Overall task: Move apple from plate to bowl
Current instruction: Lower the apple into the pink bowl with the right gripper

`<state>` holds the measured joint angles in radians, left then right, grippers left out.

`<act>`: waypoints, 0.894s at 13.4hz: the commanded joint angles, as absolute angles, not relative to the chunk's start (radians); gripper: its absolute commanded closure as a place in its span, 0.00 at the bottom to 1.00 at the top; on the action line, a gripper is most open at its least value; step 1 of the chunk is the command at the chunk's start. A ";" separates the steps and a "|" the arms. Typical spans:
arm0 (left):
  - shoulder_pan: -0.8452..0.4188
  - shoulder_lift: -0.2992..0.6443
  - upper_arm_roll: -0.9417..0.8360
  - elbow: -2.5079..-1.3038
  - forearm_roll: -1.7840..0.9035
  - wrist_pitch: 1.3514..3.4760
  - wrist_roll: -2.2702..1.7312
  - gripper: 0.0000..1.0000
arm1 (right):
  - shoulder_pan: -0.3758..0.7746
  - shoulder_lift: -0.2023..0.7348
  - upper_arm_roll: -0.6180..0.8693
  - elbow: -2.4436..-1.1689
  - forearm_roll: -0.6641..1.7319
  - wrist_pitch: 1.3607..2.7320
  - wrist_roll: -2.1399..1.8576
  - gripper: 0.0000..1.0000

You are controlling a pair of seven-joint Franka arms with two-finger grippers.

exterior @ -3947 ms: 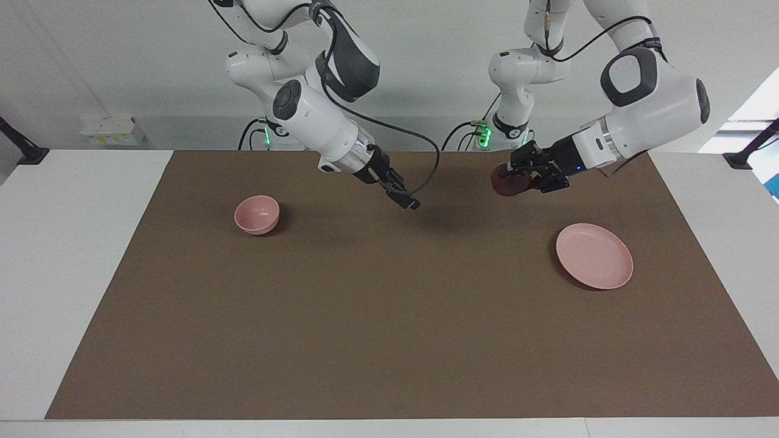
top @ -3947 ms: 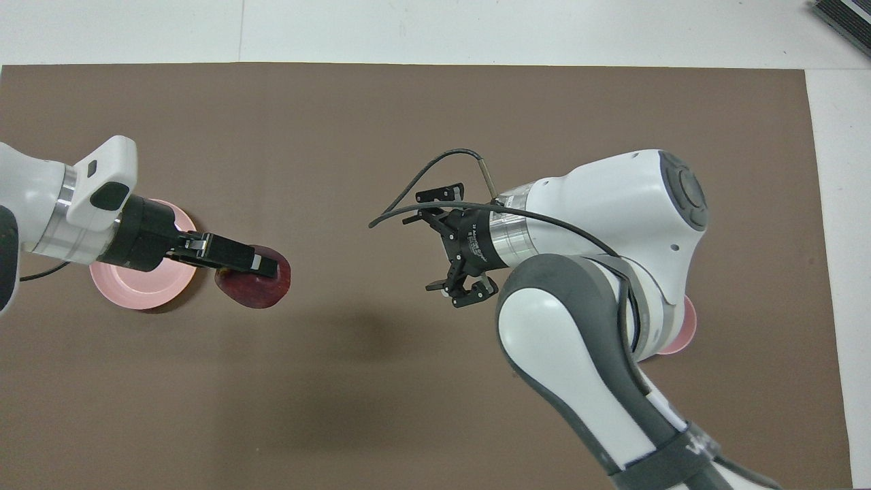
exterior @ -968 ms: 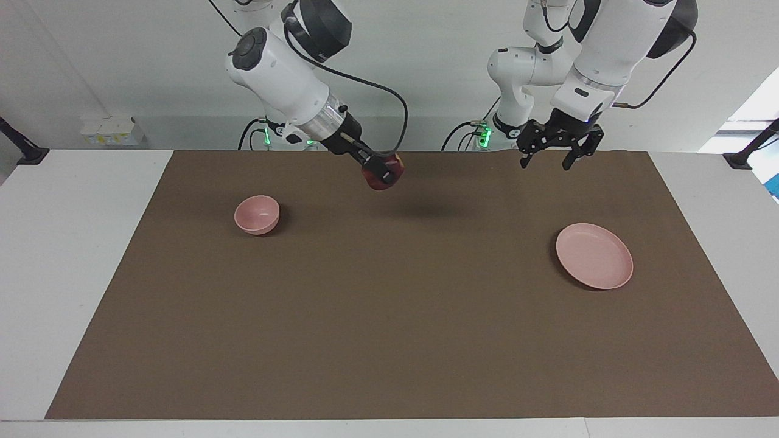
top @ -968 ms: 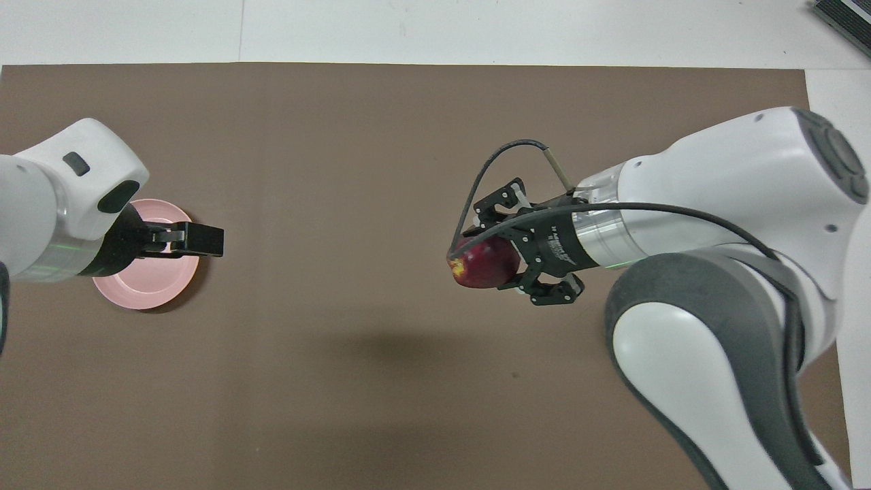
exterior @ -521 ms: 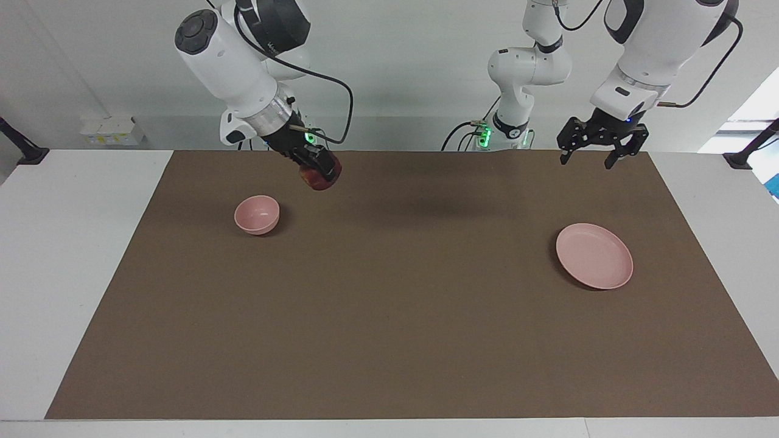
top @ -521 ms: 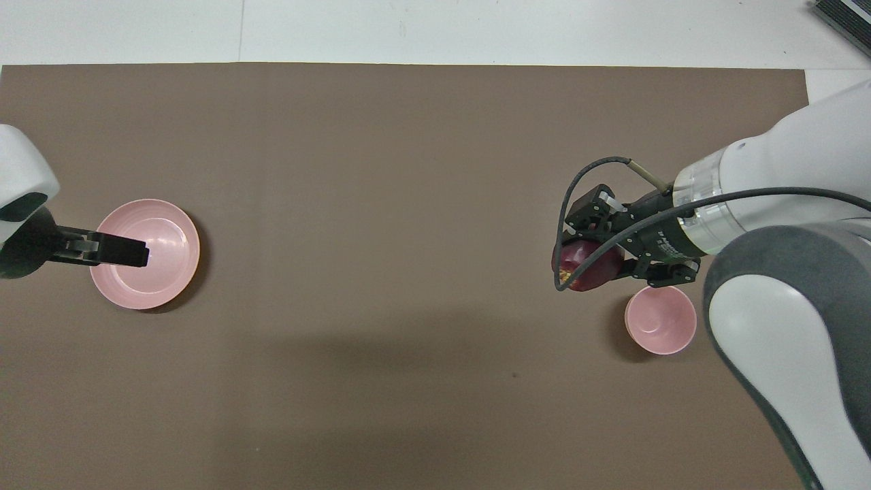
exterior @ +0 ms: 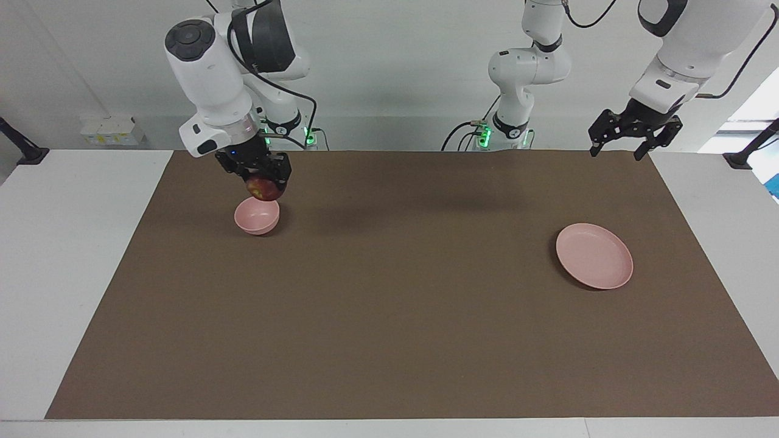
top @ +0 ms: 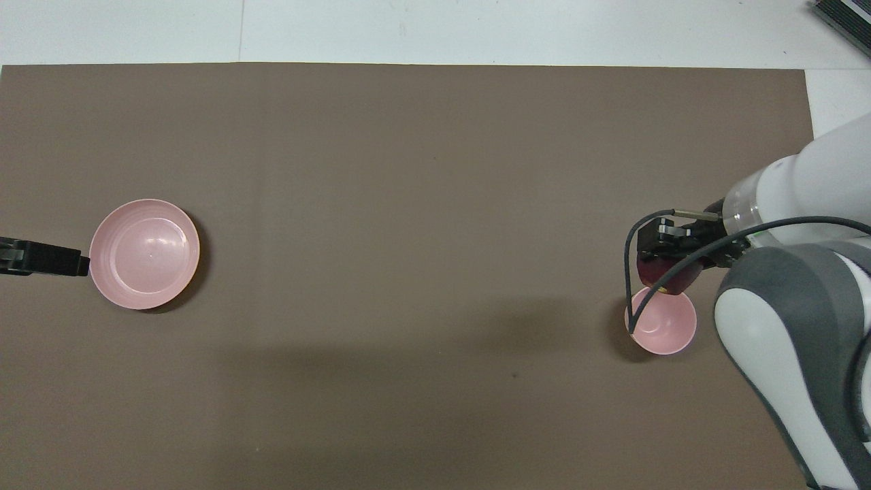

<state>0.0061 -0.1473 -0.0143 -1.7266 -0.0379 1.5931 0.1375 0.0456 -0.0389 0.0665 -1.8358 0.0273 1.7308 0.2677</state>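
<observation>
The dark red apple [exterior: 263, 188] is held in my right gripper [exterior: 263, 182], which is shut on it and hangs well above the small pink bowl [exterior: 256, 218]. In the overhead view the apple [top: 661, 278] shows under the right gripper [top: 670, 262], overlapping the rim of the bowl [top: 663, 325]. The flat pink plate [exterior: 594, 256] lies bare toward the left arm's end; it also shows in the overhead view [top: 144, 254]. My left gripper [exterior: 616, 152] is open and empty, raised over the mat's end beside the plate.
A brown mat [exterior: 389, 304] covers the table between white side panels. Only the tips of the left gripper [top: 42, 259] show at the overhead view's edge, beside the plate.
My right gripper has carried the apple from mid-table to over the bowl. My left gripper, which earlier held the apple, has drawn back toward its own end, off the plate.
</observation>
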 commanded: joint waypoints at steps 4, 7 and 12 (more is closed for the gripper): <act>0.003 -0.144 0.008 -1.671 -0.029 1.557 0.135 0.00 | -0.017 -0.143 0.077 -2.150 -0.009 1.932 0.167 1.00; 0.003 -0.144 0.008 -1.671 -0.029 1.560 0.133 0.00 | -0.029 -0.143 0.075 -2.276 -0.009 2.057 0.178 1.00; 0.003 -0.146 0.008 -1.671 -0.029 1.559 0.140 0.00 | -0.080 -0.141 0.075 -2.448 -0.009 2.257 0.160 1.00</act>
<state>0.0062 -0.1473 0.0051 -1.6890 -0.0379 1.5822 0.1366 -0.0552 -0.0989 0.0655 -2.3506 0.0106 2.1722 0.1862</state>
